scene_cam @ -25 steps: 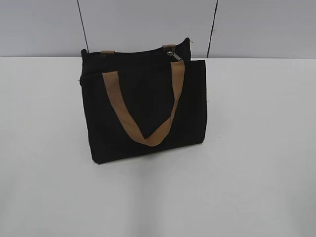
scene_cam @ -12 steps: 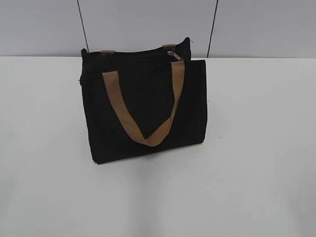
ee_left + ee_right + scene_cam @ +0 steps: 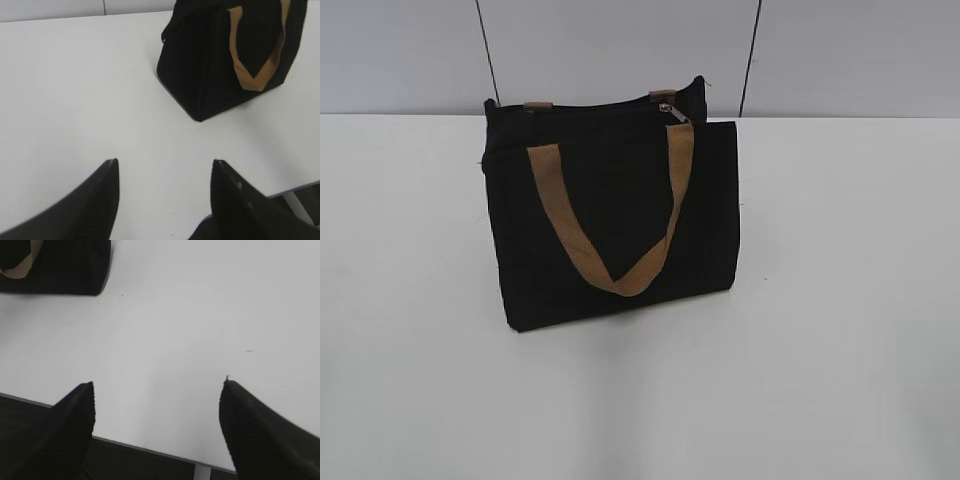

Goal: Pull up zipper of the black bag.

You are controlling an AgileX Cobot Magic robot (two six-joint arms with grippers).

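Note:
A black bag [image 3: 610, 225] with tan handles stands upright on the white table [image 3: 840, 300], left of centre in the exterior view. Its metal zipper pull [image 3: 672, 110] sits at the right end of the top edge. The bag also shows at the top right of the left wrist view [image 3: 220, 55] and at the top left corner of the right wrist view [image 3: 60, 265]. My left gripper [image 3: 165, 162] is open and empty above bare table, well short of the bag. My right gripper [image 3: 157, 382] is open and empty near the table's front edge. Neither gripper shows in the exterior view.
A grey panelled wall [image 3: 620, 50] rises behind the table. The table's front edge [image 3: 150, 450] runs under the right gripper, and a table corner [image 3: 300, 185] shows beside the left gripper.

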